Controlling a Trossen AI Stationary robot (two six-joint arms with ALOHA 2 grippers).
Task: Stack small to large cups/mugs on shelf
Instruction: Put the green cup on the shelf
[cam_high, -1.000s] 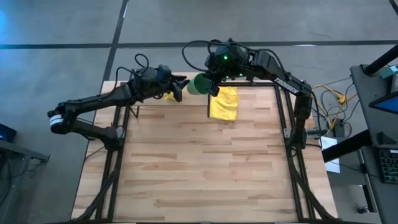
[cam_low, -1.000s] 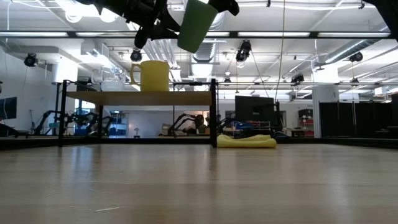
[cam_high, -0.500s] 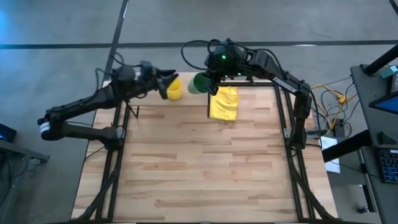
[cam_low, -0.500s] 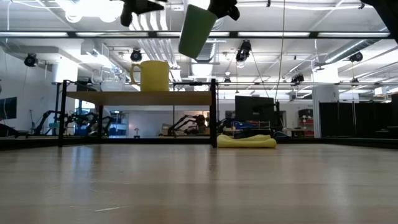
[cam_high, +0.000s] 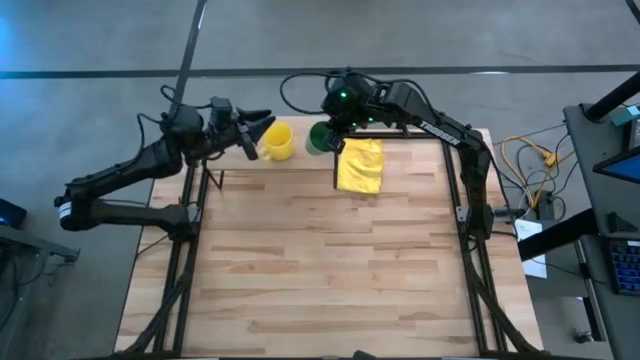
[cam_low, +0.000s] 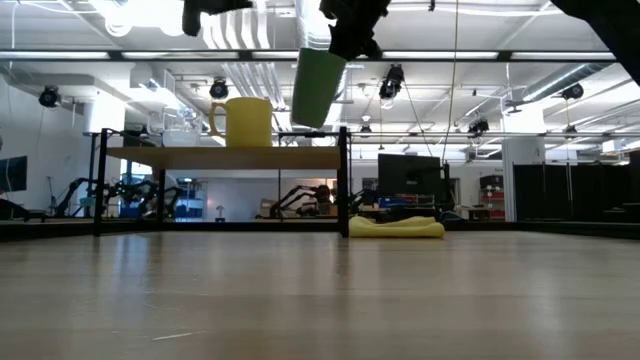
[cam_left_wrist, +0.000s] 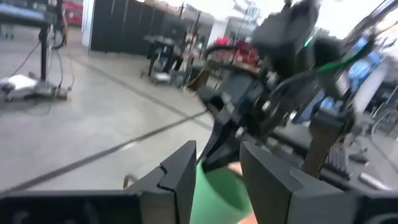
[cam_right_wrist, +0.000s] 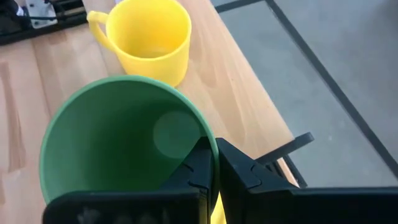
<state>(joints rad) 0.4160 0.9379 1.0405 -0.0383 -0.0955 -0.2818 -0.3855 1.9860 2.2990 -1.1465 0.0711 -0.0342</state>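
Left gripper (cam_high: 257, 128) hangs open just beside the yellow mug (cam_high: 278, 141), which sits on the shelf (cam_low: 225, 158). Right gripper (cam_high: 335, 133) is pinching the green cup (cam_low: 318, 86) by its rim, apparently above the shelf. Placing step: lower it beside the mug, then release.

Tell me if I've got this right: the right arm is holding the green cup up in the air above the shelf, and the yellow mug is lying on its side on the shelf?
Not quite. The yellow mug stands upright on the shelf, as the low view shows. The rest holds: the right gripper pinches the green cup by its rim, above the shelf.
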